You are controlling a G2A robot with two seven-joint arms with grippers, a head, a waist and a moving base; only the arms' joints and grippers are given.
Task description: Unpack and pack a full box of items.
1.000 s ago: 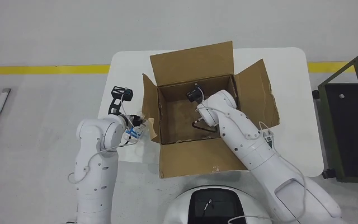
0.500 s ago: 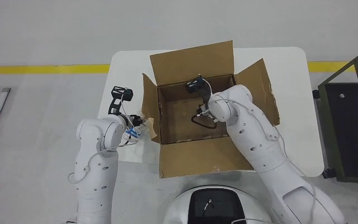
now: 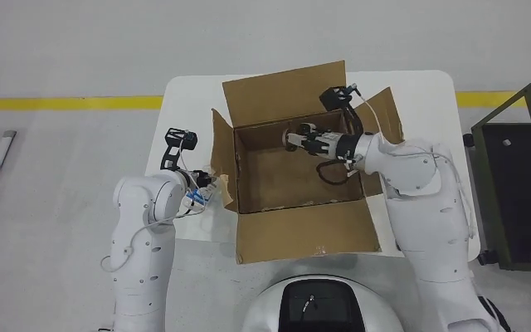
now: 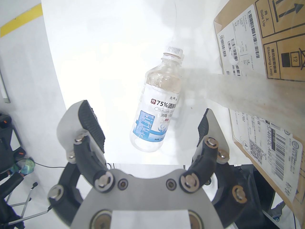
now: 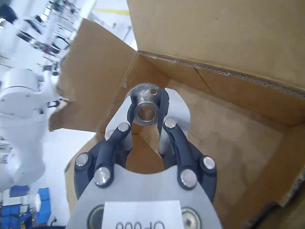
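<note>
Risen from the floor of the cardboard box (image 3: 274, 178), the right gripper (image 5: 147, 110) was clamped on a metal ring (image 5: 145, 114) near its far wall, which looked like unpacking under way, while the left gripper (image 4: 147, 115) hung with fingers (image 4: 91, 122) apart over a bottle (image 4: 157, 101) lying on the table (image 3: 423, 91) left of the box.

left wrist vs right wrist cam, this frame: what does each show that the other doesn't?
Left wrist: the open left gripper over a clear bottle lying on the white table. Right wrist: the right gripper shut on a metal flanged part, held over the floor of the cardboard box. Both: that box, its labelled outer wall from the left wrist, its inside from the right.
</note>
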